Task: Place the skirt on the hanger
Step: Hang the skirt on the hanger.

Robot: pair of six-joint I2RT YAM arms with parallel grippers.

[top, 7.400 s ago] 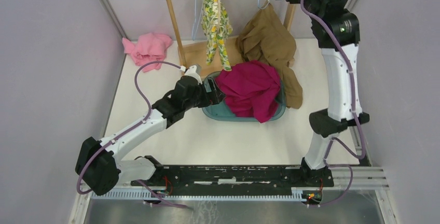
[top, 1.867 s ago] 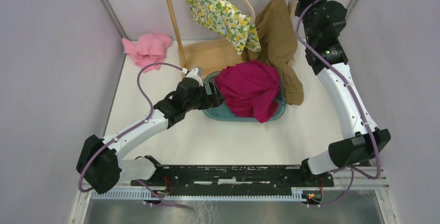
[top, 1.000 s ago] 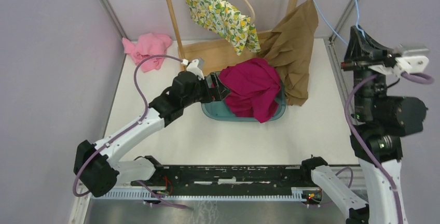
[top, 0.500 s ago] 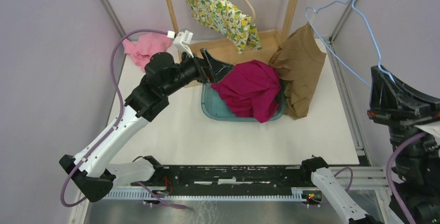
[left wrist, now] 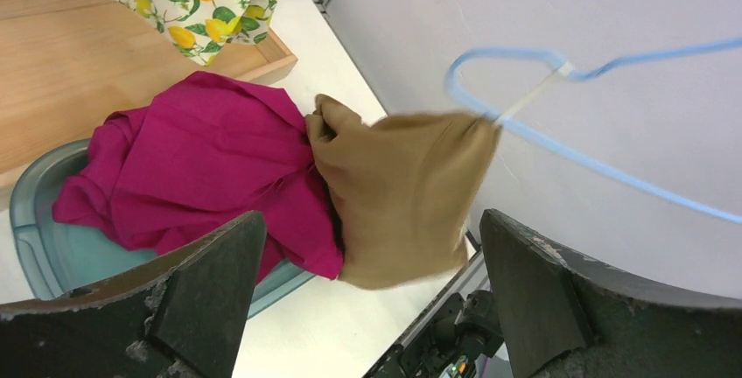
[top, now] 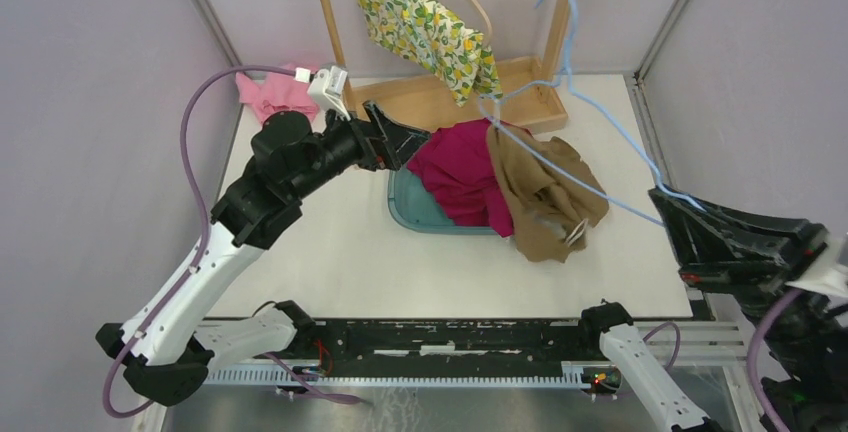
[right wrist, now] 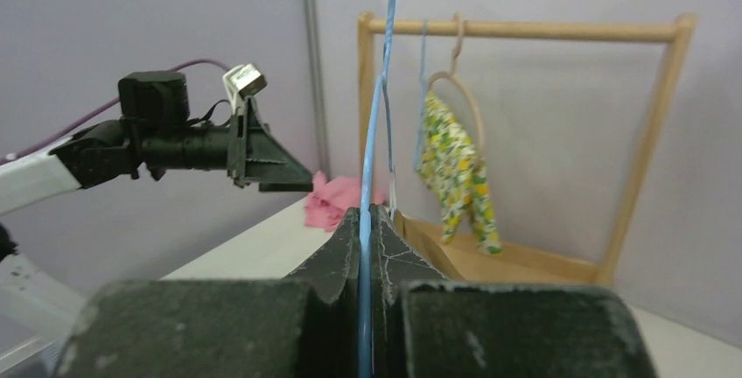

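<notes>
Top external view: the left arm reaches from the near left corner toward the middle of the table (top: 330,252). The left gripper (top: 410,140) is raised, with its jaws spread fully apart and nothing between them. It points at the magenta garment (top: 455,167) and stands just beside its left edge. Contact cannot be confirmed.

The magenta garment fills a teal basin (top: 420,212) near the table centre. The brown skirt (top: 545,197) hangs from the hanger over the right part of the basin and the table beside it. Its upper corner is held up by the hanger's clip.

The right gripper (top: 668,210) is at the near right, well apart from the basin. Its jaws are clamped on the wire of the blue hanger (left wrist: 507,52). The hanger slants up from the gripper toward the far side, and its hook stands in front of the right post of the wooden rack (top: 410,107).

Left wrist view: one corner of the skirt is fastened to the hanger by a pale clip (left wrist: 534,94). The rest of the skirt hangs below that point. Both fingers frame the view, wide apart.

Right wrist view: the fingers are pressed together, with only the blue wire passing between them.

A lemon-print garment (top: 425,27) hangs on the rack. A pink cloth (top: 265,97) lies at the far left corner.
</notes>
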